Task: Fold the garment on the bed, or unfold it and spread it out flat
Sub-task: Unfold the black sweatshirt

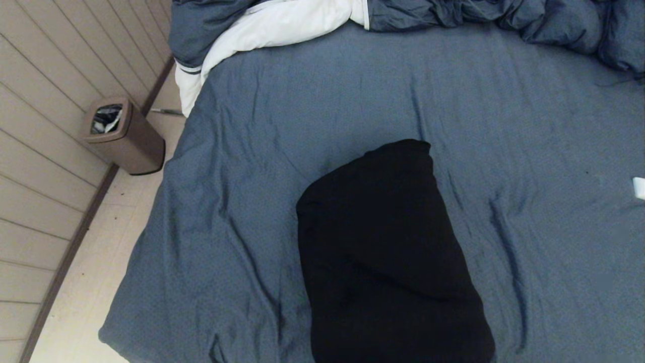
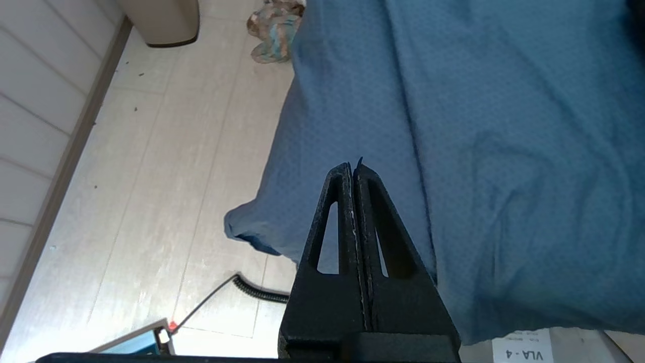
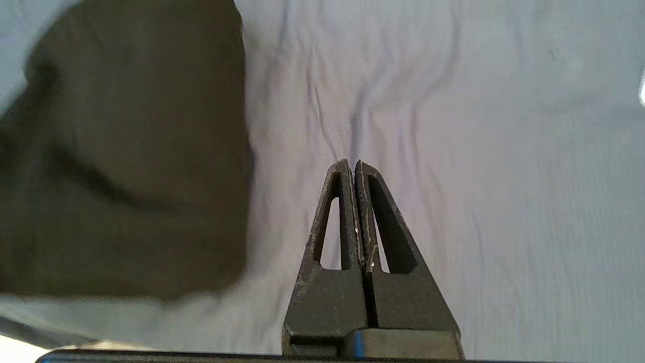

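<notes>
Claws first: we see the right claw [image 3: 352, 164] clenched on nothing, its two fingers pressed together above the wrinkled sheet of the bed [image 3: 504, 201]. Just beside that claw lies the garment [image 3: 126, 151], a black folded bundle resting on the sheet; from the head view it sits near the bed's front edge. The left claw [image 2: 353, 164] is clenched and empty too, hovering over the bed's corner where the sheet hangs toward the floor [image 2: 166, 166]. Farther out, the duvet [image 1: 504, 17] is bunched along the far side, a bin [image 1: 123, 135] stands by the wall, and a small white object [image 1: 639, 187], possibly a tag, lies well apart.
</notes>
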You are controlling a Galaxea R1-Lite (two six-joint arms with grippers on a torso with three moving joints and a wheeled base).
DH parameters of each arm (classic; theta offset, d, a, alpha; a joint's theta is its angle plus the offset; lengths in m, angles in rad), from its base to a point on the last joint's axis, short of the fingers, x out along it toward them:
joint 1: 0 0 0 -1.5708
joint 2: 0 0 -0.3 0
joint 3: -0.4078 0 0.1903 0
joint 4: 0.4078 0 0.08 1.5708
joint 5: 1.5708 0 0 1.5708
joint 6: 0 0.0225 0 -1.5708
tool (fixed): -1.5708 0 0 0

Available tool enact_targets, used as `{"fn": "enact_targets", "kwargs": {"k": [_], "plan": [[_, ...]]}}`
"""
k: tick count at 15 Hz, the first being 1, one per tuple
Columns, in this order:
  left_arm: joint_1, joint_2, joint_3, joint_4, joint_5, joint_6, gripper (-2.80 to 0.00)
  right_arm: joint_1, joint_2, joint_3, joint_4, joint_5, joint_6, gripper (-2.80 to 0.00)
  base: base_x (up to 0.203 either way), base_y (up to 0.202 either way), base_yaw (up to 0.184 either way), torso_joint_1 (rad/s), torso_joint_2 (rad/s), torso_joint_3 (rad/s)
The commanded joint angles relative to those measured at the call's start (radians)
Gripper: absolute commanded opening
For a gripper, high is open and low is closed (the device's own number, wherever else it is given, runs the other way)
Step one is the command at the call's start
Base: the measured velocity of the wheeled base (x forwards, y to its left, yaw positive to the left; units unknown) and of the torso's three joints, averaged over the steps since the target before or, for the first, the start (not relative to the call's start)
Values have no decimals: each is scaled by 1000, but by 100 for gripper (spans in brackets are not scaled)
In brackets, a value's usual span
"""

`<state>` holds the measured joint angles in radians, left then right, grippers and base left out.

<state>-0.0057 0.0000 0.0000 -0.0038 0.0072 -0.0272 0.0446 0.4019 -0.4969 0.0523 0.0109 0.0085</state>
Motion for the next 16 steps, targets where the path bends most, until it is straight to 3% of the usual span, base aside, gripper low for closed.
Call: {"fn": "enact_targets", "kwargs": {"k": [1,4,6,13,16], "plan": [[0,2,0,-1,0,0,-280,20,280,-145,6,1,0,-280,0,0,0,0,0,0],[0,2,0,-1,0,0,-280,42,554,-389,100,2,3,-280,0,0,0,0,0,0],[0,2,0,-1,0,0,-280,104,712,-577,205,1,26,-280,0,0,0,0,0,0],[0,2,0,-1,0,0,-280,488,1154,-1025,585,-12,97,-280,0,0,0,0,0,0],[0,2,0,-1,0,0,-280,595,1236,-1190,702,-37,121,-280,0,0,0,0,0,0]]}}
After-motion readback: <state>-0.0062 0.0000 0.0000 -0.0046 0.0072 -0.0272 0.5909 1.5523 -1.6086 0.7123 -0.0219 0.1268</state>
